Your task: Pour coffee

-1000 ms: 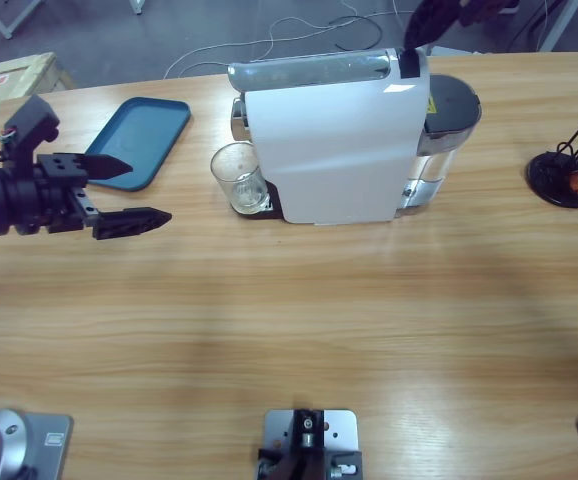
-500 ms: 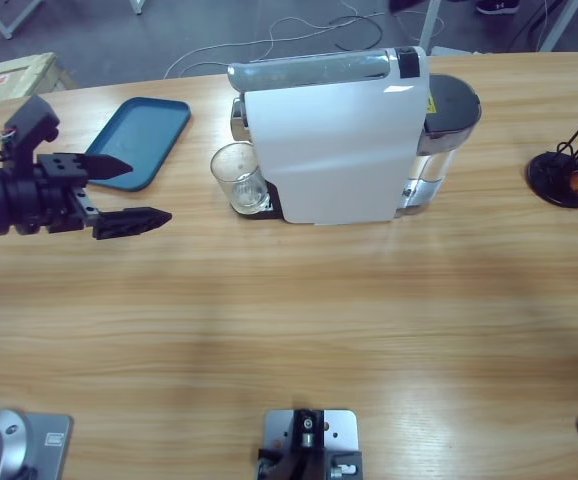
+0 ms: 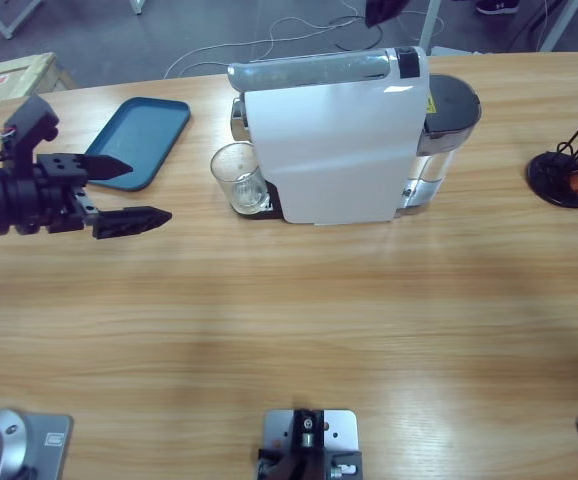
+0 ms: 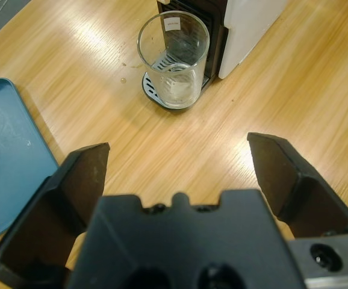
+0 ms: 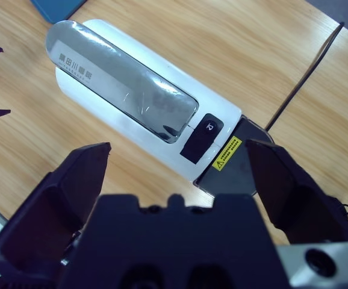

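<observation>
Waiting phase, by my read: glass tumbler (image 3: 239, 177) sits on the drip tray (image 4: 152, 96) under the spout of the white capsule coffee machine (image 3: 334, 150), and I can't make out any coffee in it; in the left wrist view the tumbler looks empty, clear to the bottom. So the brew hasn't visibly delivered, or not enough to see. My left gripper (image 3: 119, 193) hangs at 9 o'clock of the tumbler, well apart from it, jaws spread wide, nothing held; the left wrist view has the tumbler dead ahead at 12. My right gripper (image 5: 177, 162) is up high over the machine, jaws wide apart too, empty, looking down on the silver lid (image 5: 123, 78) and the black button (image 5: 202, 135); in the high view only a dark scrap of it shows at the top edge (image 3: 384, 10). Next move, I reckon: right goes down for the button if the brew needs starting, else left slides in toward 3 o'clock, straddles the tumbler low and closes gently, since thin glass is slick. Count: 1 machine, 1 tumbler, 1 blue tray (image 3: 141, 140) at 10 o'clock of the tumbler, 1 black capsule stand (image 3: 566, 175) far out at 3 o'clock w/ a couple of capsules, 2 grippers.
</observation>
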